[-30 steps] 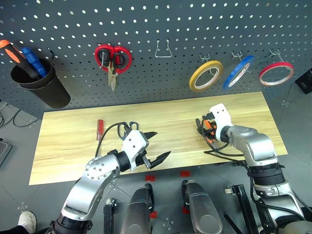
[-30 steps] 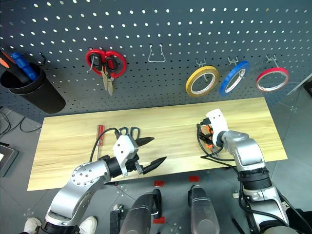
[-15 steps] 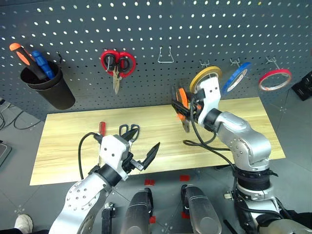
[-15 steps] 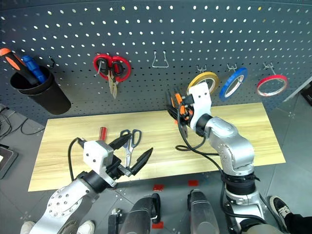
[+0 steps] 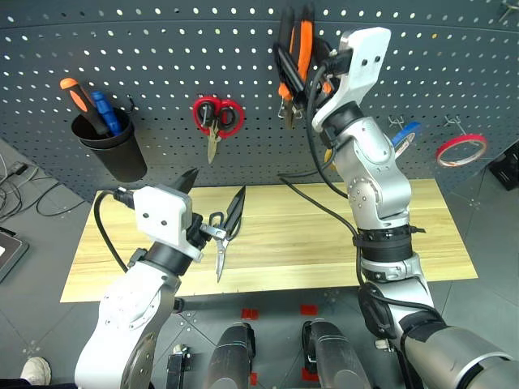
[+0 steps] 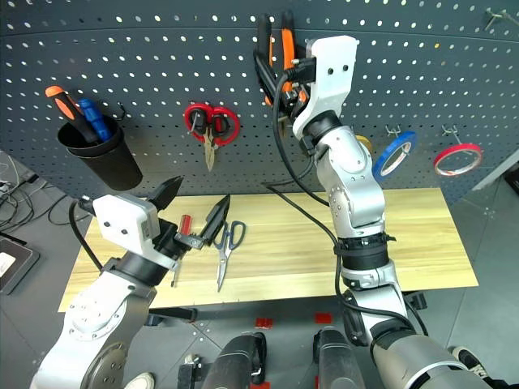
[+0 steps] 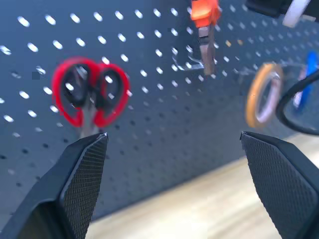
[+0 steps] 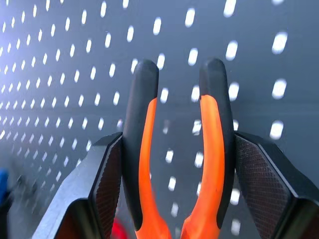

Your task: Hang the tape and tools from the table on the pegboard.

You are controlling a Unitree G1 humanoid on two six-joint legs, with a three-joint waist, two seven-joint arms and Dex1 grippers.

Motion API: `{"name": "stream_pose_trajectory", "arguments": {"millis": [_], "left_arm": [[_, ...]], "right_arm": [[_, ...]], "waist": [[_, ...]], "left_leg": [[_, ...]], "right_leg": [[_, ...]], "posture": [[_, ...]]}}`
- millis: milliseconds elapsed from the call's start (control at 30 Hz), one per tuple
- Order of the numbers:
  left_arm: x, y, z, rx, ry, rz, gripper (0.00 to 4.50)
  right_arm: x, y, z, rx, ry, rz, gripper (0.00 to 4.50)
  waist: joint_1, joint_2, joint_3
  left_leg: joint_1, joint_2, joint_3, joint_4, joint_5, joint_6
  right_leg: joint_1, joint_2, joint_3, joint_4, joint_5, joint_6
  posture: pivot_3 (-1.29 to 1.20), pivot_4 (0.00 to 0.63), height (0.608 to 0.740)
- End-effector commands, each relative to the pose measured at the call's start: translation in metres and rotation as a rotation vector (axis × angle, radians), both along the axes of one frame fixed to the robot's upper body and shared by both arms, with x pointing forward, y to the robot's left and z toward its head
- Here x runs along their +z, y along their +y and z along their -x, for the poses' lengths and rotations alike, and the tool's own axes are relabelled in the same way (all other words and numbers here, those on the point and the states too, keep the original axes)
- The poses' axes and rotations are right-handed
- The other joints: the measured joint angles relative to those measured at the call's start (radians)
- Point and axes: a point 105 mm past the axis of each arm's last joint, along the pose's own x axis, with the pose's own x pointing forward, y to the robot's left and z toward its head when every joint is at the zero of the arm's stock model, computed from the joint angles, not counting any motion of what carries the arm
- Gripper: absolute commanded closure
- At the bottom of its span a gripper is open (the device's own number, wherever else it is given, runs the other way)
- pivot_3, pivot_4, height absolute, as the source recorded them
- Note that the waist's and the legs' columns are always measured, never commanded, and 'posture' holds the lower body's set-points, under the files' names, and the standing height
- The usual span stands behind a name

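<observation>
Now the right gripper [image 5: 302,36] grasps the pliers [image 5: 293,49] high against the pegboard [image 5: 162,65], not yet hooked. Below the pegboard, the left gripper [image 6: 195,212] hangs spread and empty; scissors [image 6: 225,247] and screwdriver [image 6: 183,227] wait on the table [image 6: 422,235]. The tape [image 6: 456,160] hangs already.

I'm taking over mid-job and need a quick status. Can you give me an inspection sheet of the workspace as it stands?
Surface: wooden table, mostly bare.
Job's things: pliers held up against the pegboard; grey-handled scissors and red screwdriver lie on the table; red tape hangs on the pegboard.
Clutter: red scissors, blue tape, a black cup with screwdrivers.
Grippers: right gripper shut on the pliers; left gripper open, empty.
Cables: black cables along the right arm.
Surroundings: grey floor.
</observation>
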Motion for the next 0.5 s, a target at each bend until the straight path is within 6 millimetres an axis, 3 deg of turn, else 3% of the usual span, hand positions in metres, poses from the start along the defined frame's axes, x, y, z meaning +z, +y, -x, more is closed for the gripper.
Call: {"name": "stream_pose_trajectory", "arguments": {"millis": [33, 500], "left_arm": [[0.011, -0.005, -0.009, -0.009, -0.056, 0.005, 0.0], [0.025, -0.01, -0.044, -0.053, -0.105, -0.01, 0.0]], "right_arm": [[0.025, -0.001, 0.004, -0.042, -0.121, -0.061, 1.48], [0.006, 0.007, -0.012, -0.176, -0.199, -0.064, 1.48]], "waist": [[0.002, 0.0, 0.0], [0.001, 0.0, 0.0]], "left_leg": [[0.0, 0.0, 0.0, 0.0, 0.0, 0.0], [0.0, 0.001, 0.001, 0.0, 0.001, -0.001]], "right_leg": [[0.0, 0.0, 0.0, 0.0, 0.0, 0.0], [0.0, 0.0, 0.0, 0.0, 0.0, 0.0]], "posture": [[0.0, 0.188, 0.74], [0.0, 0.214, 0.74]]}}
